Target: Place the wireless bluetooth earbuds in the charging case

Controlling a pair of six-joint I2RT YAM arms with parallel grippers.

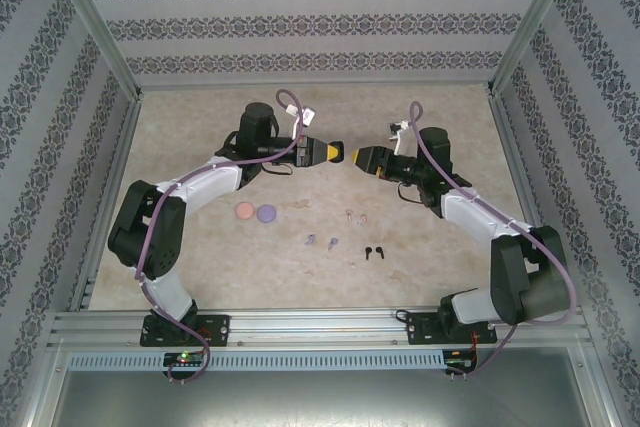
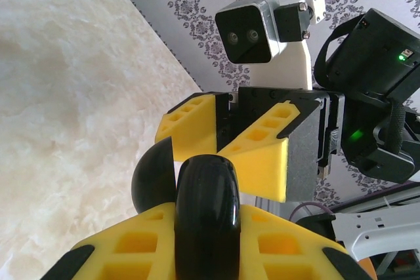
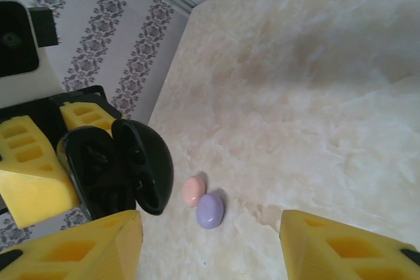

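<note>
— Pale marbled tabletop point(image 1: 200, 147), damask-striped wallpaper walls point(image 1: 300, 7) on three sides. Where do the arms stand?

— Both reach toward the far middle, tips facing each other, near but apart. The left gripper point(image 1: 328, 154) has its yellow fingers pressed onto a glossy black round charging case point(image 3: 118, 165). It holds the case above the table with the hinged lid swung open toward the right gripper point(image 1: 360, 157).

— And that one's fingers?

— Spread wide. Its wrist camera sees the table between them, nothing gripped.

— Can the case's inside be read?

— Poorly. The right wrist view shows dark hollows, black on black, and whether anything sits in them cannot be told. The left wrist view catches the case edge-on, cut off at the bottom of the frame.

— The earbuds?

— On the table, nearer the bases: tiny pale pink earbuds point(image 1: 355, 215), purple earbuds point(image 1: 321, 241) and black earbuds point(image 1: 373, 251). Each pair lies close together, and all are too small to tell how they lie.

— Anything else?

— A closed pink oval case point(image 3: 193, 190) and a closed lilac oval case point(image 3: 210, 210), just beside each other, left of the earbuds.
</note>
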